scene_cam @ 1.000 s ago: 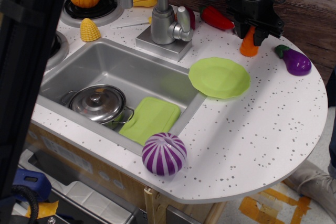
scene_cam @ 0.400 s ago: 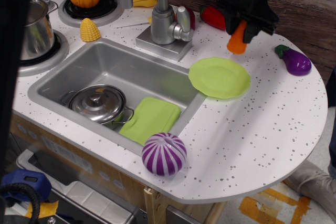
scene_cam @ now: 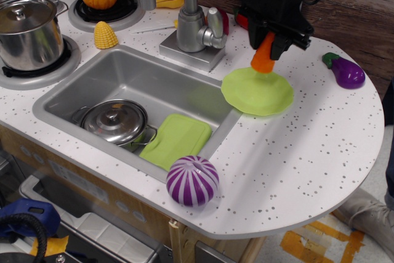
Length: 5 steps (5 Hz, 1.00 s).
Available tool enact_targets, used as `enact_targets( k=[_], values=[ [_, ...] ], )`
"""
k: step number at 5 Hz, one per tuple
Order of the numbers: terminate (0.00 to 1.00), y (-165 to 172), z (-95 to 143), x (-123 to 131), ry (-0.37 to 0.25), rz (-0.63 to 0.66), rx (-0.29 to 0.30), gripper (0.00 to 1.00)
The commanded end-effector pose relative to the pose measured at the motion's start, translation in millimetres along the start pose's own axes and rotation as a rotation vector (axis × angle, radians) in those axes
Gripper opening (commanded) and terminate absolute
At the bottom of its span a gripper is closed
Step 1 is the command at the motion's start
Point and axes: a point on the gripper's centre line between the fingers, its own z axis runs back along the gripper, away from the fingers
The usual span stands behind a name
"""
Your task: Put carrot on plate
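The black gripper hangs from above at the back of the counter and is shut on the carrot, a small smooth orange cone with its wide end down. The carrot hangs in the air over the far edge of the plate, a round lime-green plate lying on the white speckled counter to the right of the sink. The carrot's top is hidden between the fingers.
A purple eggplant lies right of the plate. A red pepper is partly hidden behind the gripper. The faucet stands left of it. The sink holds a lidded pot and a green pad. A striped purple ball sits near the front edge.
The gripper has carried the carrot left and toward the front, from the counter beside the eggplant to above the plate's far edge. A dark blur at the left has cleared.
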Motion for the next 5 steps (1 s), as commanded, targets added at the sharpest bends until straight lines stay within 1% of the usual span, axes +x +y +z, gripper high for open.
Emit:
enact_targets(
  k=[1, 2, 3, 4, 5],
  values=[
    [0.0, 5.9, 24.9, -2.7, -0.076, 0.042, -0.014, 0.0],
    [0.0, 2.0, 16.9, -8.3, -0.096, 0.055, -0.023, 1.0],
    [0.0, -5.5, 17.0, -10.2, -0.114, 0.087, -0.04, 1.0],
    [0.0, -5.5, 17.0, -10.2, -0.114, 0.087, -0.04, 1.0],
    [1.0, -5.5, 17.0, -10.2, -0.114, 0.087, -0.04, 1.0]
  ],
)
